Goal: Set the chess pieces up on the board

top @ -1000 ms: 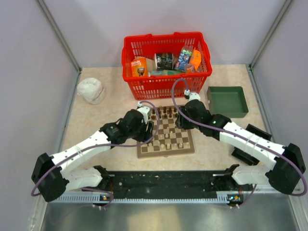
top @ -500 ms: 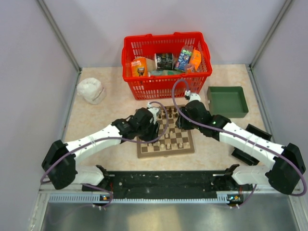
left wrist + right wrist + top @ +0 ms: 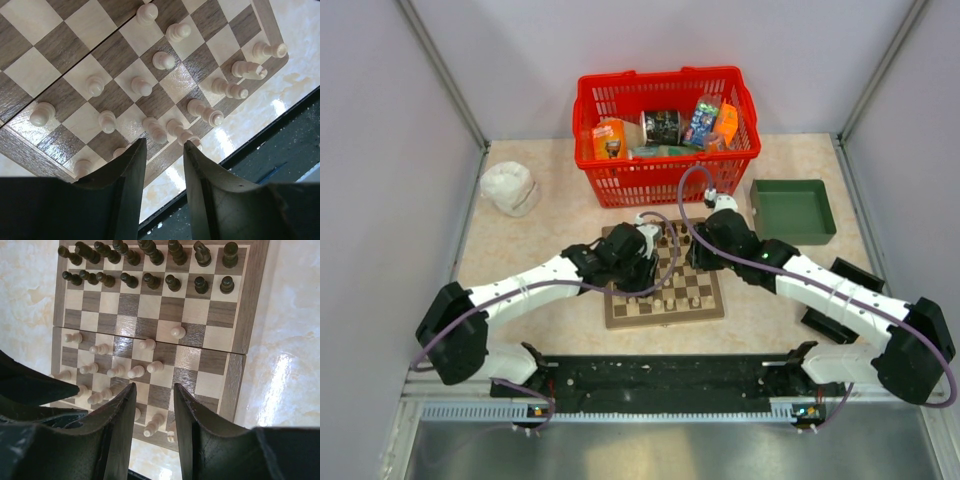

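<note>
The board lies in the middle of the table. Dark chess pieces stand in two rows along its far side. Pale chess pieces stand unevenly over the near half, some leaning; they also show in the left wrist view. My left gripper hovers over the board's left half, open and empty, above pale pieces near the board's near edge. My right gripper is over the right half, open and empty.
A red basket of packaged goods stands behind the board. A green tray sits at the back right, a white bundle at the back left. Black blocks lie to the right. A black strip runs along the near edge.
My left arm has swung right, from the board's left edge to over its left half. The right arm has not moved.
</note>
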{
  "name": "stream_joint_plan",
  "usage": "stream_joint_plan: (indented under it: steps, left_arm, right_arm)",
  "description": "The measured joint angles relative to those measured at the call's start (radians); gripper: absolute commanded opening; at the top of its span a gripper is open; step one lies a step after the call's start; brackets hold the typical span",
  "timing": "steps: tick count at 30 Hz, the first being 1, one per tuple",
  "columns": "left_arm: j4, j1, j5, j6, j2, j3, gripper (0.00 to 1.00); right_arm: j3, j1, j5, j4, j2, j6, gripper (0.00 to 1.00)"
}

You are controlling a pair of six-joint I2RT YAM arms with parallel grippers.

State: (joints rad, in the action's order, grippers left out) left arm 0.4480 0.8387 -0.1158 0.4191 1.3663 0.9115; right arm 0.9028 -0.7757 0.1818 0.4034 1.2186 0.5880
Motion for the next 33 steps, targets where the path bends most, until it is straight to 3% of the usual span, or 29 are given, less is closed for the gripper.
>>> stream_joint_plan:
  steps: [33]
  left_arm:
    - [0.001, 0.002, 0.008, -0.002, 0.093, 0.011, 0.36]
  right_arm:
    - [-0.006, 0.0, -0.004, -0.007, 0.0, 0.0, 0.36]
